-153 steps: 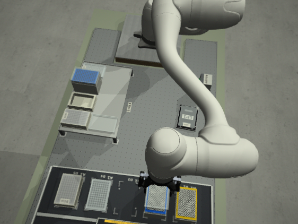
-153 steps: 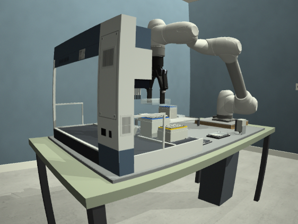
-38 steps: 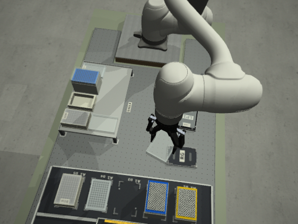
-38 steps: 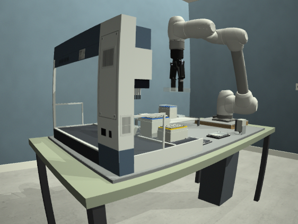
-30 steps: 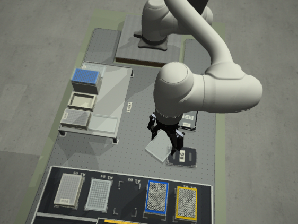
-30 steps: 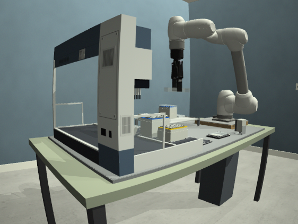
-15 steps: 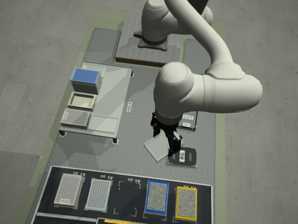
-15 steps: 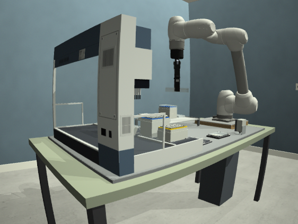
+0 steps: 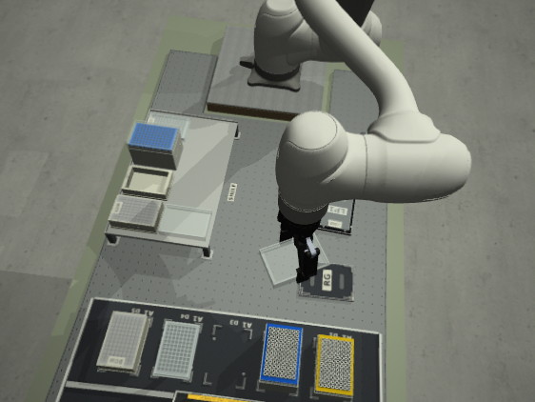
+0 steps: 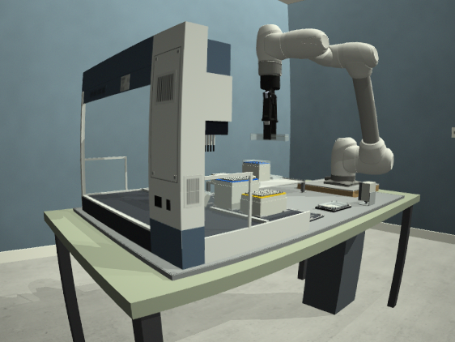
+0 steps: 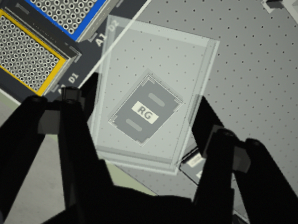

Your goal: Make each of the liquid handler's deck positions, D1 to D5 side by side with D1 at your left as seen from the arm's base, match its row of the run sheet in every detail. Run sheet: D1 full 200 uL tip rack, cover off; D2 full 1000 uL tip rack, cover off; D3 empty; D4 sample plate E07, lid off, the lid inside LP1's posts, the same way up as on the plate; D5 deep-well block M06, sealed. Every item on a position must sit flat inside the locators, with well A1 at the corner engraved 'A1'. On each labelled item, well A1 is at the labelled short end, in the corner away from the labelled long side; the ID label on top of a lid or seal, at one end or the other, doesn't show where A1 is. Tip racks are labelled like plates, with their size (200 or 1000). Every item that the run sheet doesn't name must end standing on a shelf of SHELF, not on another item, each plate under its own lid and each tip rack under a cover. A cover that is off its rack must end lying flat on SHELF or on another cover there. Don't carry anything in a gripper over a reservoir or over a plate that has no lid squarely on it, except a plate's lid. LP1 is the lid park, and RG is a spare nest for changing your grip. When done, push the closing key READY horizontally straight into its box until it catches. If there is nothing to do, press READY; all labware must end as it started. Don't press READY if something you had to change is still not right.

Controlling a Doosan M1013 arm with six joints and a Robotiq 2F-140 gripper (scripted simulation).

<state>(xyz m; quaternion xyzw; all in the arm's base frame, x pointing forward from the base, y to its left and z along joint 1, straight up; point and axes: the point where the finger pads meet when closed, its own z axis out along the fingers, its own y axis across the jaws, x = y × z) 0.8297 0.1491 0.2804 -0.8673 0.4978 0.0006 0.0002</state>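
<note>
My gripper (image 9: 305,268) (image 10: 270,136) (image 11: 146,97) is shut on a clear flat cover (image 9: 282,261) (image 10: 284,137) (image 11: 150,60) and holds it level, high above the table. It hangs over the RG nest (image 9: 333,282). On the deck, D1 holds an uncovered yellow-rimmed tip rack (image 9: 335,364) (image 11: 27,52) (image 10: 263,200). D2 holds an uncovered blue-rimmed tip rack (image 9: 283,354) (image 11: 70,12) (image 10: 232,190). D3 (image 9: 230,352) is bare. D4 holds a clear plate (image 9: 177,350) with open wells. D5 holds a pale covered block (image 9: 123,343).
The SHELF (image 9: 209,157) at the left bears a blue-topped rack (image 9: 154,140), an open tray (image 9: 148,183), a lidded plate (image 9: 134,211) and a flat clear cover (image 9: 187,221). The LP1 nest (image 9: 339,214) (image 10: 333,206) lies under my arm. A small box (image 10: 367,192) stands near the arm's base.
</note>
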